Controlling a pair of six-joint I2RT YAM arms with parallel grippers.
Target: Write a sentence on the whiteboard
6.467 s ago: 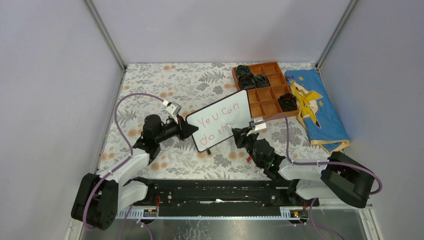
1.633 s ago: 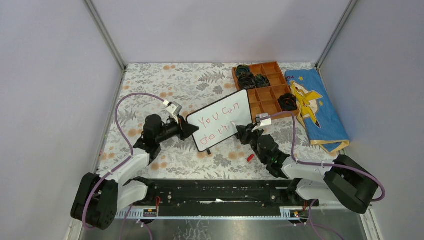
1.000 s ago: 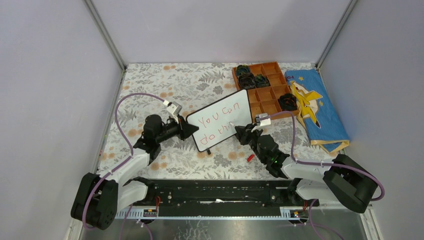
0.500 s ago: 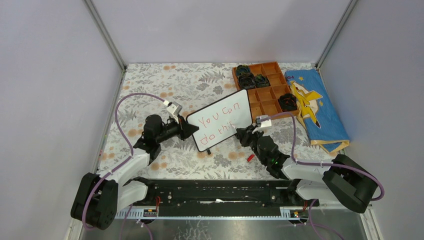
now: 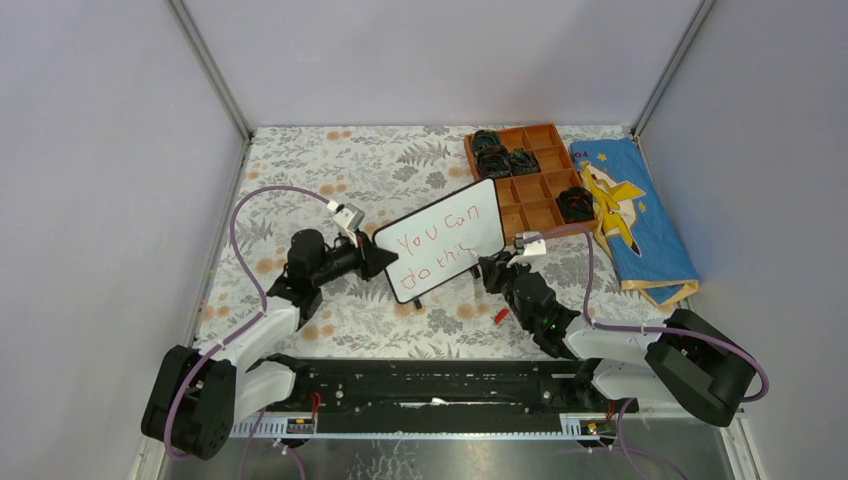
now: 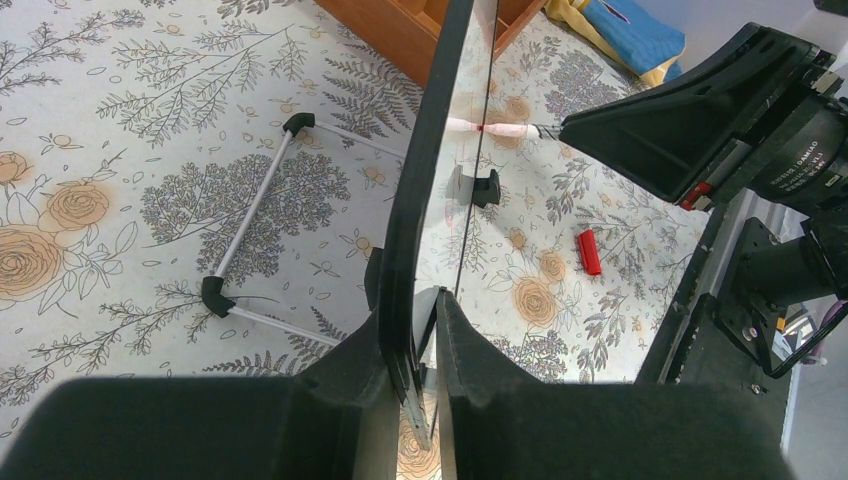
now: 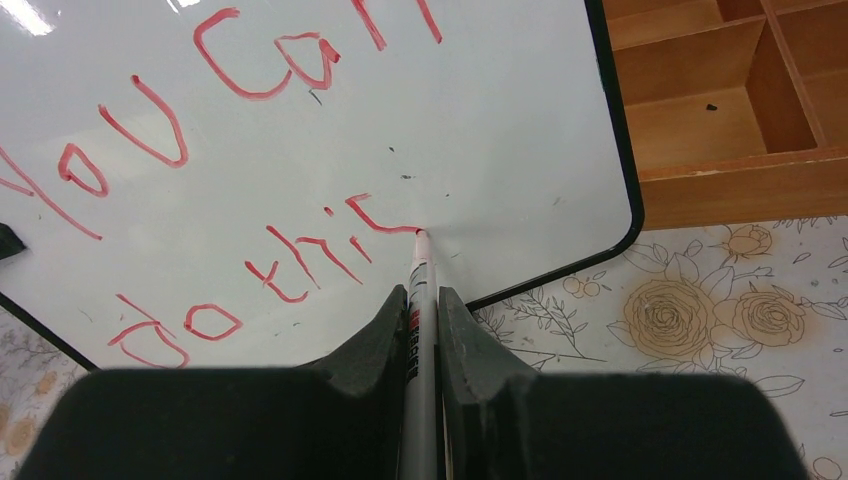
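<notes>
The whiteboard (image 5: 485,200) stands tilted on the floral table, and my left gripper (image 5: 385,262) is shut on its left edge. Seen edge-on in the left wrist view, the whiteboard (image 6: 432,140) sits between the left gripper's (image 6: 425,300) jaws. The sentence (image 7: 250,150) in red reads "You can" above "do thi", followed by a short fresh stroke. My right gripper (image 7: 423,295) is shut on a thin marker (image 7: 421,275), whose tip touches the whiteboard (image 7: 500,90) at the end of that stroke. From above, the right gripper (image 5: 490,268) is by the board's lower right corner.
A brown compartment tray (image 5: 545,215) with dark items stands behind the board, next to a blue cloth (image 5: 630,215). A red cap (image 5: 501,315) lies on the table near my right arm. The board's wire foot (image 6: 255,205) rests on the table behind it.
My right gripper has slid a little right and toward me with the marker, adding red strokes after "do th". The left gripper and the board have held still.
</notes>
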